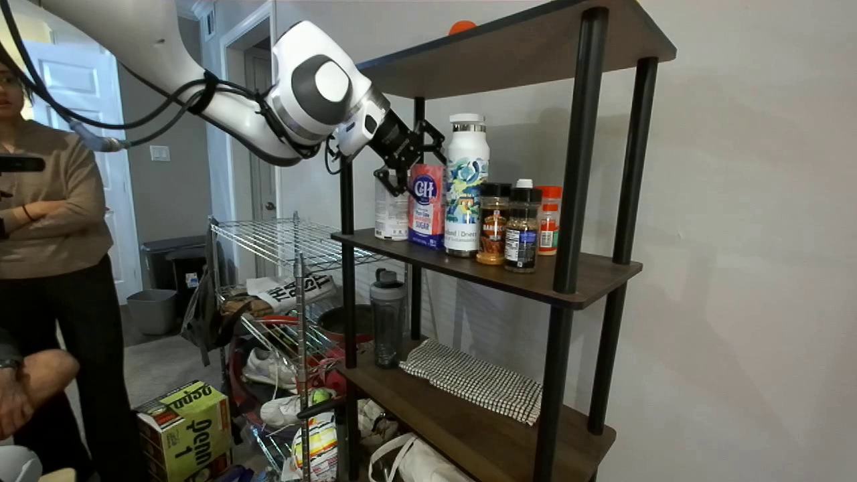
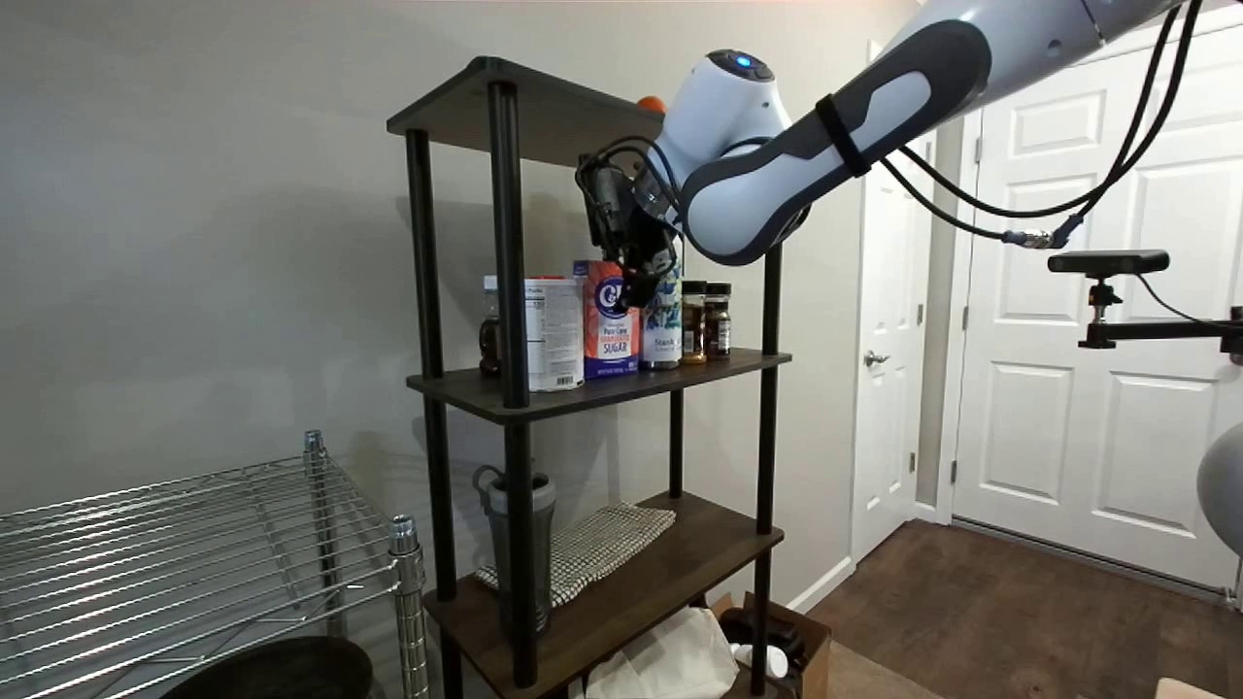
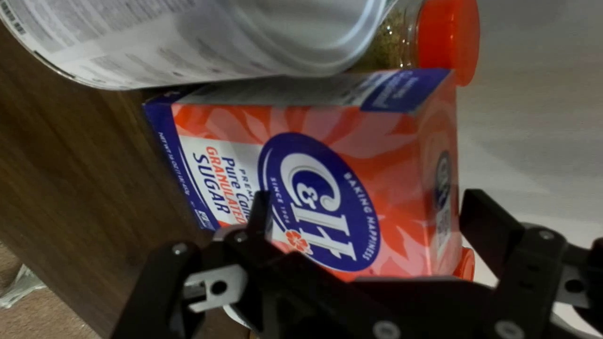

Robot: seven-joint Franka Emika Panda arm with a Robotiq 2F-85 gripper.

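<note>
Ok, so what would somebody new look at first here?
Probably the big white robot arm, stretched toward the dark rack, with its open gripper close to the red-and-blue sugar box. Then maybe the tall white bottle with colourful swirls, beside the box, or the orange thing on top of the rack.

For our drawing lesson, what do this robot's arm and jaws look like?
The arm is white with rounded joints and dark grey panels. Black cables run along it, and a black strap rings it. An exterior view shows a blue light on a dark cap. The jaws are black and angular, with round screws and pale, holed plates.
</note>
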